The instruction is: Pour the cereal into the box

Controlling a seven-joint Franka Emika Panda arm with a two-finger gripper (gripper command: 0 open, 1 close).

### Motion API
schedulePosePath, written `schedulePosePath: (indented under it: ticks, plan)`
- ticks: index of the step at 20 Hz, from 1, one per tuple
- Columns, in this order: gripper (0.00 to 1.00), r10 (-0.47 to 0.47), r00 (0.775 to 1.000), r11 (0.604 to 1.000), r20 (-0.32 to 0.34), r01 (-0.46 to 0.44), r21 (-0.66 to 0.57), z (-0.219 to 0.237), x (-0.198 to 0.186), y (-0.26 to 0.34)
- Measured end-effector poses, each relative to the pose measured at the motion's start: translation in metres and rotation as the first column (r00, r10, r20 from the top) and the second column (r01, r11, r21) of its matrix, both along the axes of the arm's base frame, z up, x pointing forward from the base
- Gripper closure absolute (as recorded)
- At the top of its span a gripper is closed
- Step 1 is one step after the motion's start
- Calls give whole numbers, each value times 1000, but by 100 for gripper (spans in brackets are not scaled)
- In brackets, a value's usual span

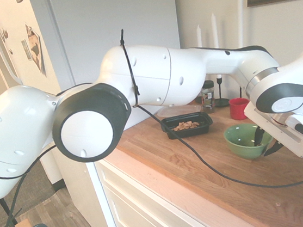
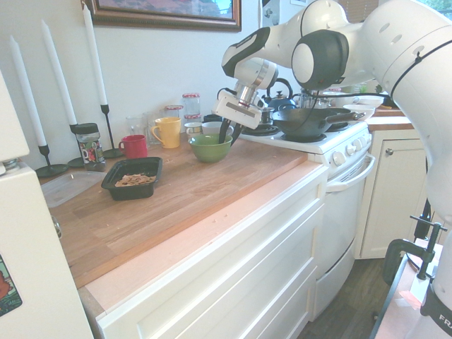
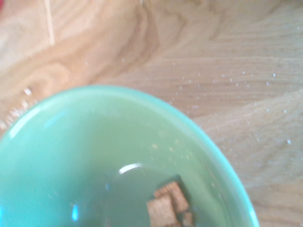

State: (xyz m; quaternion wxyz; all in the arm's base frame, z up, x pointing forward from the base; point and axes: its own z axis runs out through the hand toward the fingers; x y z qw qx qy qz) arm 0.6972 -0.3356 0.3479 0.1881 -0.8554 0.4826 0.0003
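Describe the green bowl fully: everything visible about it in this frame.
The green bowl is round, glossy, ceramic-looking, and stands upright on the wooden counter, right of the black tray in the second exterior view. The wrist view shows a few cereal squares left inside. The gripper hangs at its rim, one finger apparently reaching inside; contact is unclear.

Glossy green bowl (image 3: pixel 94 156) on smooth wooden counter (image 2: pixel 205 191).
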Motion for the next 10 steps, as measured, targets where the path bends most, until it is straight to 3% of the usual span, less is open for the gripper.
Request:
schedulePosePath:
  ticks: [10]
  plan:
    - [0, 79, 997, 960, 0, -76, -269, 91, -6, 29]
